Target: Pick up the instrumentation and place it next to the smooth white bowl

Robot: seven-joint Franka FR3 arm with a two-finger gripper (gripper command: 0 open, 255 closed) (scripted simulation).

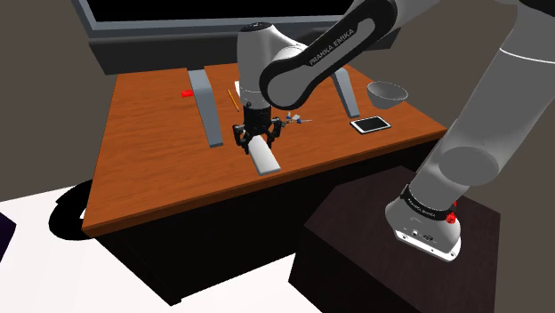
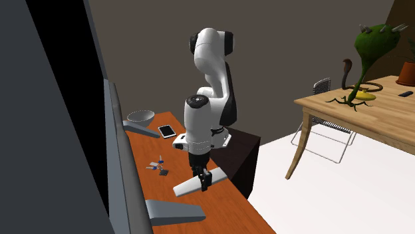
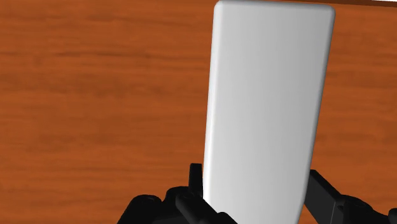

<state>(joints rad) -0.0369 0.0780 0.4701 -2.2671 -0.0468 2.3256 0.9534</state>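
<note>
Home: living/dining rm w/ a work corner. Evid.: wooden desk (image 1: 160,169) carrying lg dark monitor (image 1: 178,27) on two slanted grey legs (image 1: 206,107). Household bits on the desktop: smartphone (image 1: 371,124), grey bowl (image 1: 388,92), pencil (image 1: 232,99). Across the rm: 2nd wooden table (image 2: 379,119), dining type, w/ tall green plant (image 2: 372,46) on it and a potted one (image 2: 407,70) at the far end. Wire-frame chair (image 2: 322,85) stands beside that table. Floor (image 2: 319,206) white, walls (image 2: 279,40) plain brown.
</note>
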